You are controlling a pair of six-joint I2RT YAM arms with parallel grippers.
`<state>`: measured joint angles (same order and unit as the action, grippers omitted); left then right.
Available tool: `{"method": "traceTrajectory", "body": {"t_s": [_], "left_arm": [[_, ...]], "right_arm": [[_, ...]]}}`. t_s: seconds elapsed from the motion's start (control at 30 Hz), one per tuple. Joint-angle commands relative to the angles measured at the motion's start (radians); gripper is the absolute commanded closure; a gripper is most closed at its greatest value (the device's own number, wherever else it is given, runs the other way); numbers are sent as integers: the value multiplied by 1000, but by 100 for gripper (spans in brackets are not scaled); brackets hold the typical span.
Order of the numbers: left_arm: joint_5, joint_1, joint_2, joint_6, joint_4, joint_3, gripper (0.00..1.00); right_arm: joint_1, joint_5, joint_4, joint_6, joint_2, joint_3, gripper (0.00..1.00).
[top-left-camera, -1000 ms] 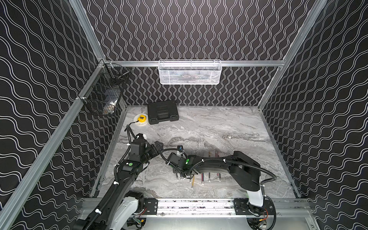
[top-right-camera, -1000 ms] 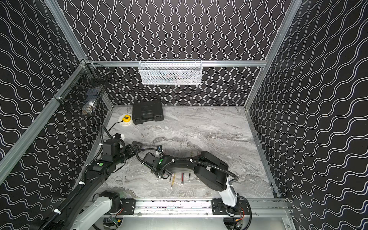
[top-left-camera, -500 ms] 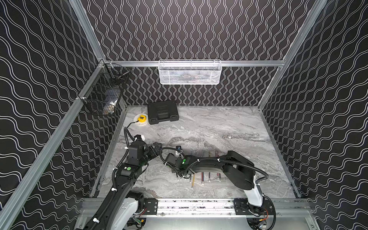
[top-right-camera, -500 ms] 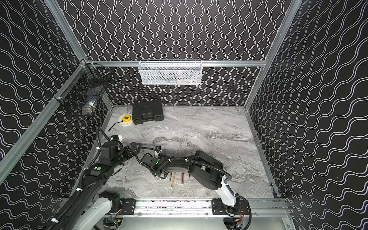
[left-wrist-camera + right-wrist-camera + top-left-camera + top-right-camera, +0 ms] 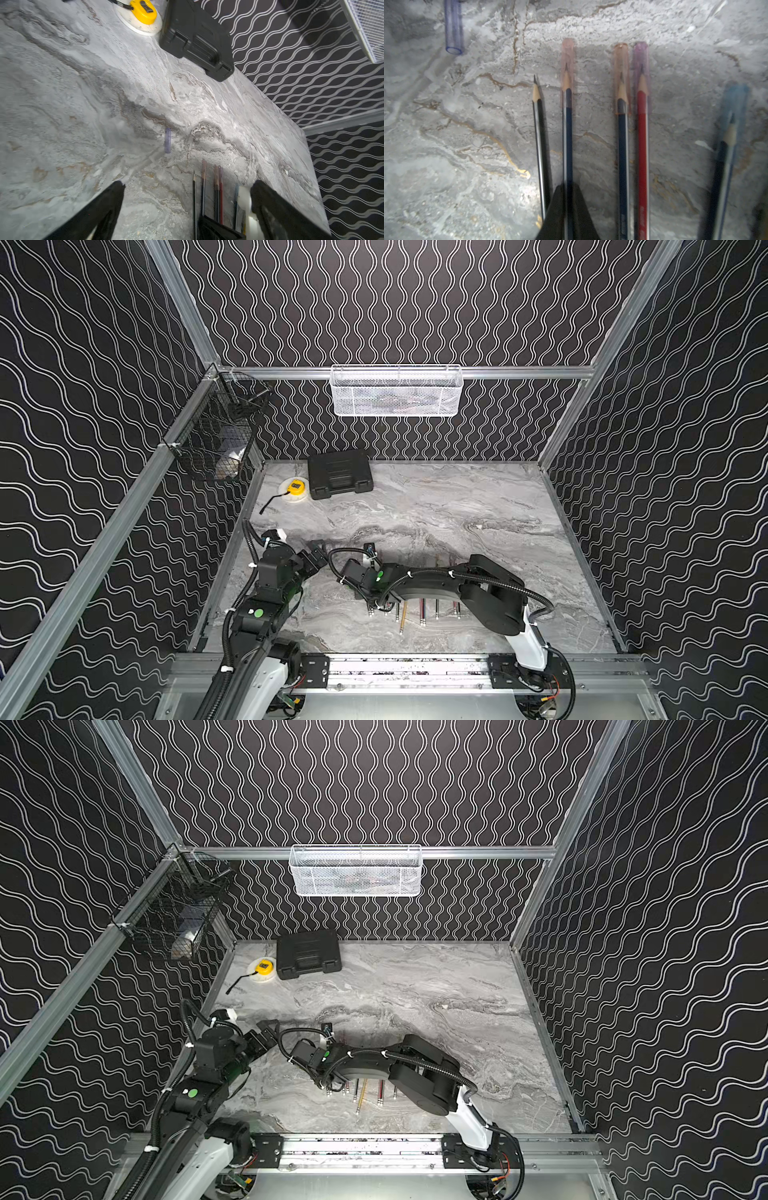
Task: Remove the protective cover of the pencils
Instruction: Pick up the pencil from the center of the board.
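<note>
Several pencils (image 5: 642, 145) lie side by side on the marble table, tips pointing away; their row shows in both top views (image 5: 422, 608) (image 5: 380, 1090). My right gripper (image 5: 568, 199) is shut on a dark blue pencil (image 5: 567, 135) whose tip wears a pink cover (image 5: 567, 62). The black pencil (image 5: 539, 128) beside it has a bare tip. Orange (image 5: 621, 62), purple (image 5: 641, 60) and blue (image 5: 735, 99) covers sit on other tips. A loose clear cover (image 5: 453, 27) (image 5: 168, 140) lies apart. My left gripper (image 5: 187, 187) (image 5: 316, 558) is open, just left of the pencil tips, holding nothing.
A black case (image 5: 338, 472) and a yellow tape measure (image 5: 295, 488) on a white disc sit at the back left. A white mesh basket (image 5: 397, 391) hangs on the back wall and a black wire basket (image 5: 216, 439) on the left wall.
My right gripper has closed onto the pink-covered pencil, and the right arm has shifted a little left. The left arm has drawn back slightly toward the front, its gripper still open.
</note>
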<state>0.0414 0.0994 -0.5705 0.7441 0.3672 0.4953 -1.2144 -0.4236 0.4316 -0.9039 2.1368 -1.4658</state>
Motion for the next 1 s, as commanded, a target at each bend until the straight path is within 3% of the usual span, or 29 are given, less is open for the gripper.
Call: {"method": "traceTrajectory", "body": {"t_s": [0.0, 0.6, 0.77, 0.97], "left_arm": [[44, -1, 1, 22, 20, 10, 1], [6, -1, -5, 31, -11, 22, 1], [-60, -1, -13, 21, -35, 23, 1], [15, -1, -16, 16, 23, 35, 1]], "right_arm": [[-3, 46, 55, -2, 13, -1, 92], [-4, 10, -51, 23, -155, 129, 100], [-3, 17, -51, 35, -126, 115, 100], [-3, 52, -63, 46, -62, 85, 100]]}}
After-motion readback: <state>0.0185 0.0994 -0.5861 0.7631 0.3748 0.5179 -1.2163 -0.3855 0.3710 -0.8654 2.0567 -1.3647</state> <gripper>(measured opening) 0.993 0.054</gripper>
